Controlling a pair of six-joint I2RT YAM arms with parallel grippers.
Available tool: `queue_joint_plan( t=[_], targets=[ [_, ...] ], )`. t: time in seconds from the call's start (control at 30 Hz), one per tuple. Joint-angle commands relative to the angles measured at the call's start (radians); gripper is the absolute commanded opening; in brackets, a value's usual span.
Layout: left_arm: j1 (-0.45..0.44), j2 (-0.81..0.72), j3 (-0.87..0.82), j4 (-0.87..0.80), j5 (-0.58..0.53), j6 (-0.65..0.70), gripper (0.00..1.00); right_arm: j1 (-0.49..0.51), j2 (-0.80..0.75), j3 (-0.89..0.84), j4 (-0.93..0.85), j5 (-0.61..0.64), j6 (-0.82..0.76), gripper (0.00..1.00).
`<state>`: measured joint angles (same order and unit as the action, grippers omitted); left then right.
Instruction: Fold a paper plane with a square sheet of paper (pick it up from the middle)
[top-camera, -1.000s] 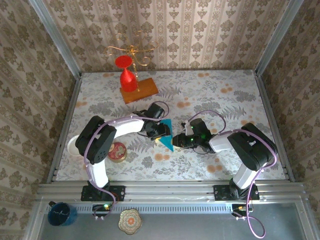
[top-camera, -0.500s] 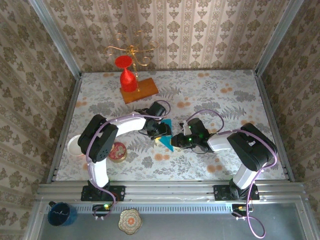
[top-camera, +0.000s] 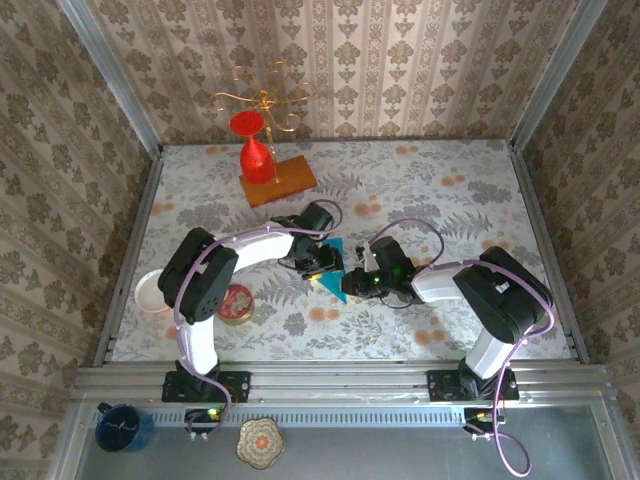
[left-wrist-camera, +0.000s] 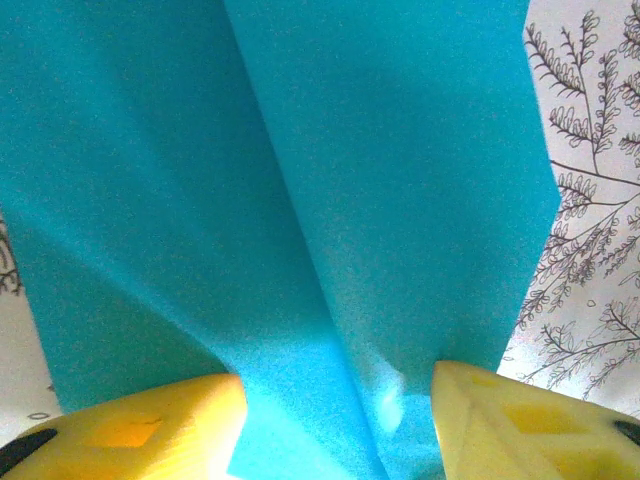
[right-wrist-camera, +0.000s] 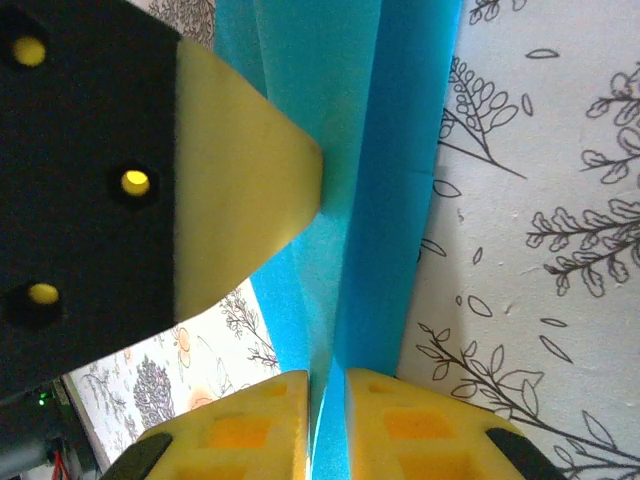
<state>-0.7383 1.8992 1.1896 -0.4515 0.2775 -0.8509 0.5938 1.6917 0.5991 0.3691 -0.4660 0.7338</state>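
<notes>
1. Furthest left on the table (top-camera: 450, 200) sit a white saucer (top-camera: 148, 291) and, just beside it, a red tin (top-camera: 237, 304).
2. Toward the back, a red glass (top-camera: 256, 150) stands on a wooden block (top-camera: 284, 180).
3. Near the table's middle, the left gripper (top-camera: 325, 262) reaches down onto the paper (top-camera: 330, 284). In its wrist view its yellow fingers (left-wrist-camera: 140, 435) stand spread, one on each side of the teal sheet, which rises in a crease between them.
4. The paper lies between the two grippers, folded into long flaps.
5. From the right, the right gripper (top-camera: 350, 283) meets the sheet. In its wrist view its fingers (right-wrist-camera: 410, 425) are almost pressed together, pinching a thin fold of paper, while one left finger touches the sheet just beyond.
</notes>
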Motion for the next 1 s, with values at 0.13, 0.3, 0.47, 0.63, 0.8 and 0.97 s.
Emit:
queue_joint_plan(
  t=[0.13,0.3,0.47,0.63,0.8,0.97],
  targets=[
    [-0.004,0.085,-0.045,-0.127,-0.058,0.030,0.57,0.000,0.041,-0.019,-0.044,0.020,0.029,0.13],
    [-0.002,0.067,-0.033,-0.124,-0.046,0.037,0.57,-0.011,0.052,-0.040,-0.013,0.004,0.055,0.10],
    [0.012,0.011,0.009,-0.104,-0.015,0.068,0.57,-0.024,0.074,-0.061,0.036,-0.028,0.088,0.08],
    [0.037,-0.094,0.020,0.004,0.054,0.086,0.59,-0.039,0.097,-0.089,0.109,-0.058,0.113,0.08],
    [0.064,-0.191,-0.051,0.130,0.098,0.079,0.61,-0.051,0.112,-0.102,0.161,-0.091,0.121,0.07],
    [0.079,-0.208,-0.152,0.292,0.191,0.051,0.49,-0.064,0.127,-0.109,0.194,-0.128,0.130,0.06]
  ],
)
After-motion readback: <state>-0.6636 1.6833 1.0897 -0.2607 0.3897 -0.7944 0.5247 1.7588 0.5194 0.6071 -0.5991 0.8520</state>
